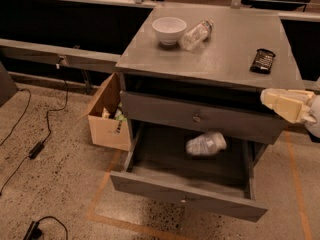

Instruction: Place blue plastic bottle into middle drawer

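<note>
The blue plastic bottle (206, 144) lies on its side, blurred, inside the open middle drawer (185, 196), toward the back and right of centre. The drawer is pulled out at the bottom of the grey cabinet. My gripper (268, 100) is at the right edge of the view, level with the cabinet's top edge, above and to the right of the bottle. Its cream fingers (290, 109) point left and hold nothing.
The upper drawer front (165, 109) is shut above the open one. On the cabinet top stand a white bowl (169, 30), a clear bottle (196, 34) lying down and a black device (263, 60). A cardboard box (107, 124) sits left of the cabinet. Cables (35, 149) run over the floor.
</note>
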Motion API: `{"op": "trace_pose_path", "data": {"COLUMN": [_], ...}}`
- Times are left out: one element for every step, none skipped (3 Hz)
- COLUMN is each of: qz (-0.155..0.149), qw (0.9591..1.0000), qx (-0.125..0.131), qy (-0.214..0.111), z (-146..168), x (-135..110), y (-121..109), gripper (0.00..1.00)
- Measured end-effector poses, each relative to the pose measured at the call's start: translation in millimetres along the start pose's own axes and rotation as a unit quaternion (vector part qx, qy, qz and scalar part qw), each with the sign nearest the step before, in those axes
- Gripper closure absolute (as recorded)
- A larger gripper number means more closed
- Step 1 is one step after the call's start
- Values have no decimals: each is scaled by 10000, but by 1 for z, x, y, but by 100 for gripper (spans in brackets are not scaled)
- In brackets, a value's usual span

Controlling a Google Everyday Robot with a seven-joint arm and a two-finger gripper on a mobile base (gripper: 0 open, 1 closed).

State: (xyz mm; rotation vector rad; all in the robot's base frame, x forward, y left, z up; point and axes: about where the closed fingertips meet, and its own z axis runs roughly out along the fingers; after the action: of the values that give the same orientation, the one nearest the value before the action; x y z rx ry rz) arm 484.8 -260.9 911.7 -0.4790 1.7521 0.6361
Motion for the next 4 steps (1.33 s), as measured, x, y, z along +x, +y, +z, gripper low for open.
{"op": "trace_pose_path", "data": {"qz": [-89, -155, -153, -126], "qw": [9997, 9985, 9974, 9968], "qx": [239, 524, 702, 768], "qy": [35, 12, -74, -157], "z": [18, 28, 33, 34], "x": [27, 40, 41, 43], "y": [8, 0, -8, -13], "gripper": [100, 82, 58, 35]}}
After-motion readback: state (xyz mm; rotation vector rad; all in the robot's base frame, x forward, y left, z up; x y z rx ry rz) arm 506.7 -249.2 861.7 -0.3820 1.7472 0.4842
